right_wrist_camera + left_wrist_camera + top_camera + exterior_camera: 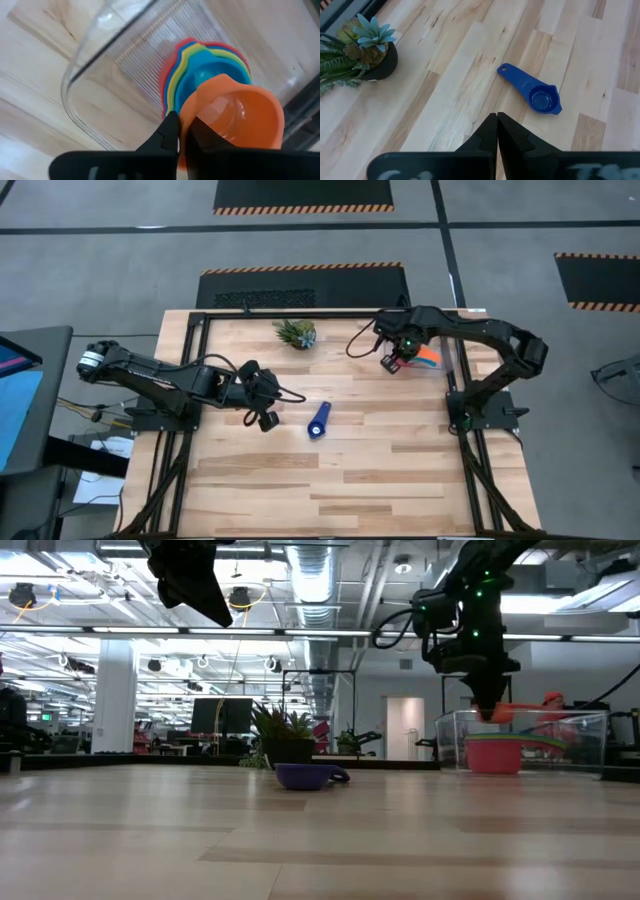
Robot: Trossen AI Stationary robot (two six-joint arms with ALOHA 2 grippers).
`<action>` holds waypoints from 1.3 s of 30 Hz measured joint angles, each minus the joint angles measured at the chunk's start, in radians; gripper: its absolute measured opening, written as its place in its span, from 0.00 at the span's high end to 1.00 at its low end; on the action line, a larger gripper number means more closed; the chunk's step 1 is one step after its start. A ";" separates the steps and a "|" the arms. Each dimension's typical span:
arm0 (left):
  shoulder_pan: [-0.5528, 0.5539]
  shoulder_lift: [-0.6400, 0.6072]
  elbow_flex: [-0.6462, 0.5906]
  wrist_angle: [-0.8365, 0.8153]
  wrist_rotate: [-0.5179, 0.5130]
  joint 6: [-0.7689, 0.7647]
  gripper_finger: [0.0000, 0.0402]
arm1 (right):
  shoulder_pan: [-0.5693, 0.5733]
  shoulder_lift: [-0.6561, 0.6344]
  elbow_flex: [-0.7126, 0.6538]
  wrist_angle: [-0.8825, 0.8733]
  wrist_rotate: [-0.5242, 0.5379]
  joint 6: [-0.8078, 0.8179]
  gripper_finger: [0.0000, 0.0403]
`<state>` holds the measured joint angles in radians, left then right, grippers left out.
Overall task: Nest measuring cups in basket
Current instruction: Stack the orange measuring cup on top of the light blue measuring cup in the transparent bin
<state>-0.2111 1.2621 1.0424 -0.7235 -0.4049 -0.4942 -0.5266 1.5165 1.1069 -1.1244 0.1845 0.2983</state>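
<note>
Most of the nesting looks done. In the right wrist view a stack of cups — red [181, 50] outermost, then blue, yellow [176, 75], green [197, 49] and light blue [205, 75] — sits inside the clear basket [85, 70], which in the high view lies at the upper right of the worktop [340, 480]. The right tool [182, 131] is pinched on the rim of the orange cup [235, 115], holding it above that stack, so this cup appears about to go in. At least one cup is left outside: the dark blue cup [319, 421] lies alone near the middle of the high view, well apart from the basket. Seven cups can all be counted; a plain blue one shows within the stack.

The left tool [497, 131] hangs above the worktop at centre left of the high view, fingers closed on nothing.

The stack's colour order shows only in the right wrist view. The low view alone shows height — the orange cup [515, 712] at the level of the basket's [590, 745] rim. The left wrist view shows the dark blue cup [532, 92] lying mouth up, and the potted plant [362, 55] apart from it.
</note>
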 joint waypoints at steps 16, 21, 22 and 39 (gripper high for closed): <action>0.000 0.000 0.000 0.000 0.001 -0.026 1.00 | -0.023 0.001 0.000 -0.034 -0.003 -0.046 0.84; 0.000 0.000 0.000 0.000 0.001 -0.031 1.00 | -0.033 0.001 0.000 -0.043 -0.003 -0.089 0.80; 0.000 0.000 0.000 0.000 0.001 -0.034 1.00 | -0.033 0.001 0.000 -0.044 -0.002 -0.091 0.78; 0.000 0.000 0.000 0.002 0.003 -0.049 1.00 | -0.047 0.003 0.032 -0.062 -0.011 -0.081 0.69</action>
<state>-0.2109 1.2621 1.0424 -0.7212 -0.4019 -0.5434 -0.5731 1.5192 1.1388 -1.1862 0.1738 0.2178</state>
